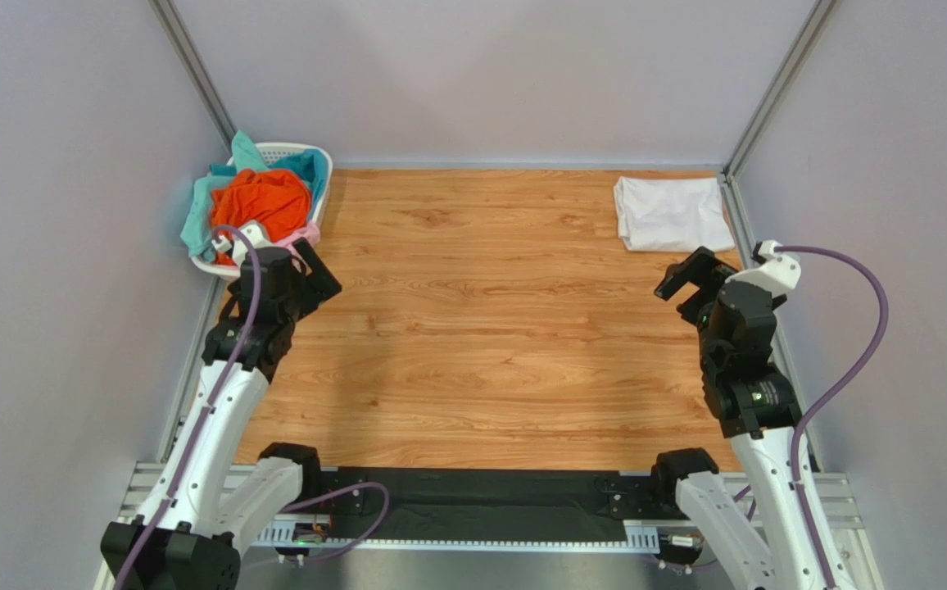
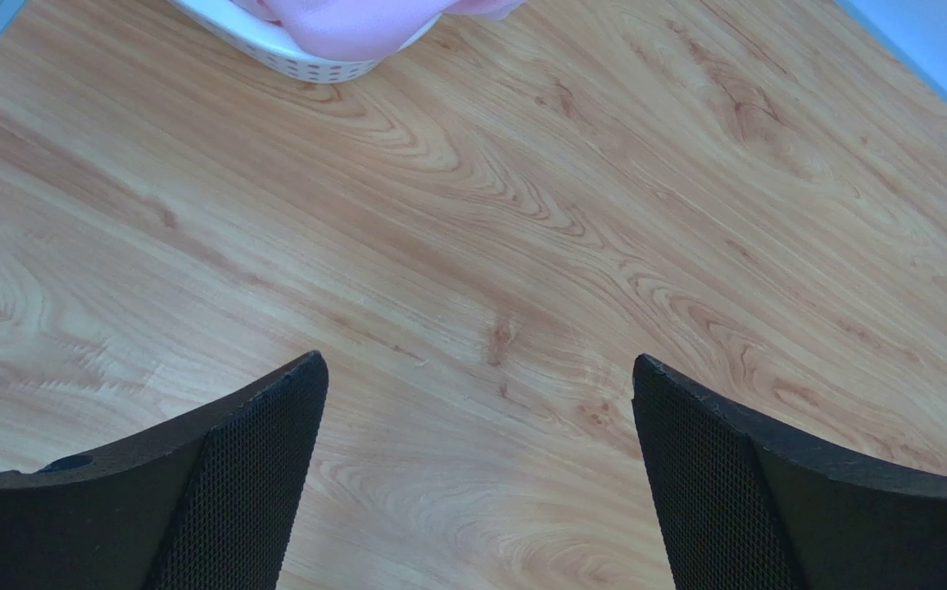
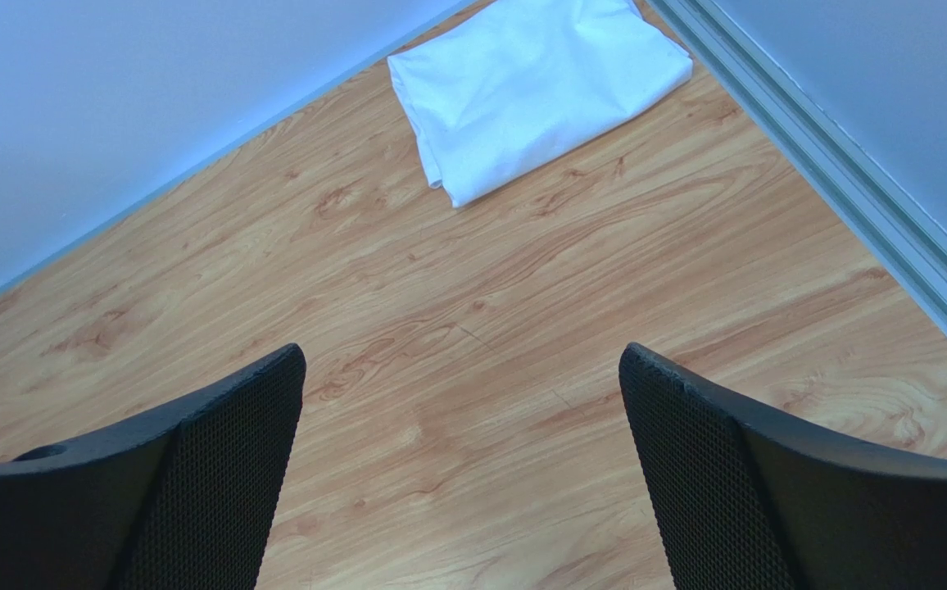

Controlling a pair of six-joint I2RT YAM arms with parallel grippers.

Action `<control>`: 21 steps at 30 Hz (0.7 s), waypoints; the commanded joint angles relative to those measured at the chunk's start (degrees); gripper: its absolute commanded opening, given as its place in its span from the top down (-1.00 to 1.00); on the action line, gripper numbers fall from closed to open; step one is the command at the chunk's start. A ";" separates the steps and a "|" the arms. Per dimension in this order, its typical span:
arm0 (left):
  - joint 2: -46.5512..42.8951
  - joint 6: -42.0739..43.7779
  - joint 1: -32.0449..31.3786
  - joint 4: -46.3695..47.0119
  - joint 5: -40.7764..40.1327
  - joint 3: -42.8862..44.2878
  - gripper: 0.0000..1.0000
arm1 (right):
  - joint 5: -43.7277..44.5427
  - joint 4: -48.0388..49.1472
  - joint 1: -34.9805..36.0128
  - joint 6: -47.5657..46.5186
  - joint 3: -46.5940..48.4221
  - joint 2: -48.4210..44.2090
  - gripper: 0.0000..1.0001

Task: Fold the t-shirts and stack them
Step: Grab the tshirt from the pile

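1. A wide stretch of the wood-grain table [image 1: 491, 332] lies between my two arms. The metal rail [image 3: 835, 184] along the right edge runs close to the right arm.
2. The left gripper [image 2: 479, 369] hangs above the boards just short of the white lattice basket [image 1: 316, 160], its jaws spread wide and holding nothing.
3. The right gripper [image 3: 463, 363] is also spread wide and holding nothing, and it points at the far right corner.
4. The white t-shirt [image 1: 673, 213] lies folded in that corner, just beside the rail.
5. The orange t-shirt [image 1: 259, 200] is heaped in the basket in the far left corner. The teal t-shirt [image 1: 205, 212] spills over the rim, and the light pink t-shirt [image 2: 368, 22] droops over the near rim.
6. Plain grey walls [image 1: 491, 74] close in three sides.
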 commanded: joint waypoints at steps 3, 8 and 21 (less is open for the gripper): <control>1.76 0.43 0.00 3.52 -3.45 1.11 -0.99 | -1.47 4.97 0.14 -0.27 -2.07 -1.44 -1.00; 7.91 0.52 0.61 5.81 -4.70 3.56 -0.99 | -3.93 6.12 0.05 -1.41 -3.39 -1.10 -1.00; 28.83 -1.68 8.50 20.91 -3.28 10.16 -0.99 | -11.49 5.86 0.14 -4.14 -2.08 5.76 -1.00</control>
